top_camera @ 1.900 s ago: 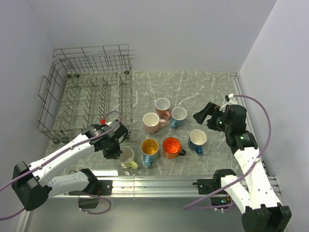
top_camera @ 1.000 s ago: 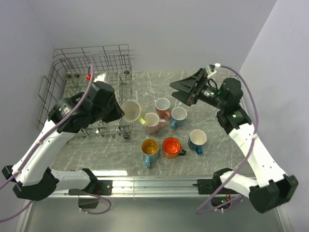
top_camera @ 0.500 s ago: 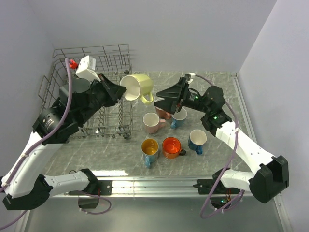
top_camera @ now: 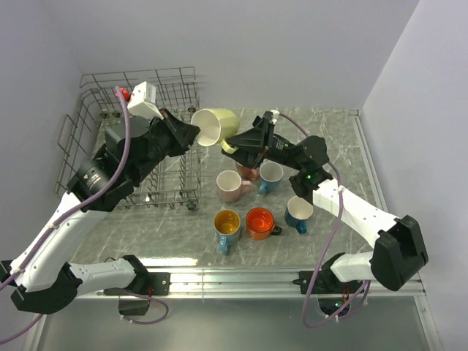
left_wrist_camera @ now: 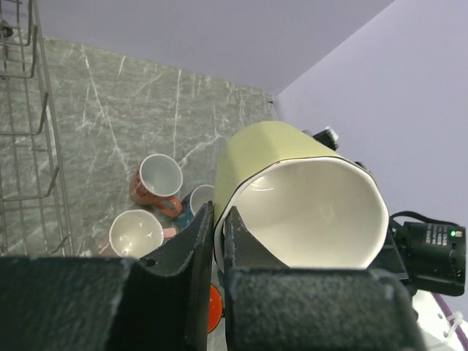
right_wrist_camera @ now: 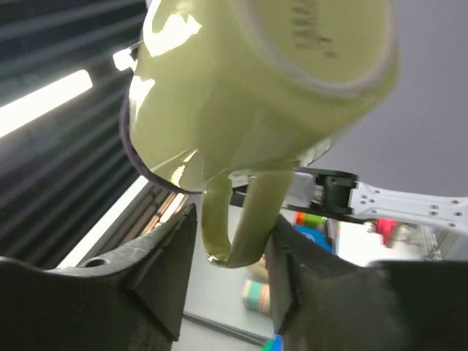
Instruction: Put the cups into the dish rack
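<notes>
My left gripper [top_camera: 196, 134] is shut on the rim of a pale yellow cup [top_camera: 214, 126] and holds it in the air, on its side, by the right edge of the dish rack [top_camera: 139, 75]. In the left wrist view one finger is inside the cup [left_wrist_camera: 307, 205] and one outside. My right gripper [top_camera: 232, 146] reaches up from the right. Its fingers straddle the cup's handle [right_wrist_camera: 234, 219]. One pad touches the handle and a thin gap shows at the other. Several other cups stand on the table.
On the marble table stand a salmon cup [top_camera: 246, 159], a pale pink cup [top_camera: 229, 185], a light blue cup [top_camera: 271, 174], a dark blue cup [top_camera: 299, 210], an orange cup [top_camera: 259, 221] and a teal cup [top_camera: 227, 225]. The right arm reaches above them. A wall is behind the rack.
The left arm rose with the yellow cup from the table to beside the rack. The right arm swung left to it, and its jaws narrowed around the handle.
</notes>
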### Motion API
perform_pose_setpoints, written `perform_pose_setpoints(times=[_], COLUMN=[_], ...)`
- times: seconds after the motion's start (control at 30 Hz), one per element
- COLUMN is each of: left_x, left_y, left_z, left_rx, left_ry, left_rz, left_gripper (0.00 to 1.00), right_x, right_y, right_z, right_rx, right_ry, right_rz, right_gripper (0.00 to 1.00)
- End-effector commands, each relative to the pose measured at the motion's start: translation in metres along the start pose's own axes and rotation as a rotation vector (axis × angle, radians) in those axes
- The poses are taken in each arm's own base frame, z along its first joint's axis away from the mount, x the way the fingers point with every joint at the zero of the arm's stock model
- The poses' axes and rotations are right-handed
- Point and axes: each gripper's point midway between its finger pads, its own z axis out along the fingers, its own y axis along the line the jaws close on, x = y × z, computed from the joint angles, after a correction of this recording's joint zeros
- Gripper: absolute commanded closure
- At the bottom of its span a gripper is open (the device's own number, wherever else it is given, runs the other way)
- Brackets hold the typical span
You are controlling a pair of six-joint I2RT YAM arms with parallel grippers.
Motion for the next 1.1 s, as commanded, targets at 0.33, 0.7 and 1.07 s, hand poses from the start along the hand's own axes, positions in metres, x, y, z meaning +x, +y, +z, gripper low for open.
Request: perform_pose_setpoints(times=[0.33,0.7,1.07], left_x=[-0.027,0.005,0.01], left_y=[-0.032,0.009,0.044], left_z=[-0.005,-0.003,-0.027], left_rx=[0.162,-0.02,-0.129], left_ry=[-0.116,-0.016,-0.015], left_rz=[-0.133,-0.07,-0.052], left_gripper=[1.0,0.84,0.28], right_x=[0.007,-0.004,-0.055], right_y=[0.05,0.065,0.035], right_z=[0.006,0.028,0.073], right_rx=[-0.266,-0.221,0.021], right_ry=[0.027,-0.001,-0.061], right_rz=[-0.02,-0.177,-0.305], right_gripper=[1.0,1.0,1.0])
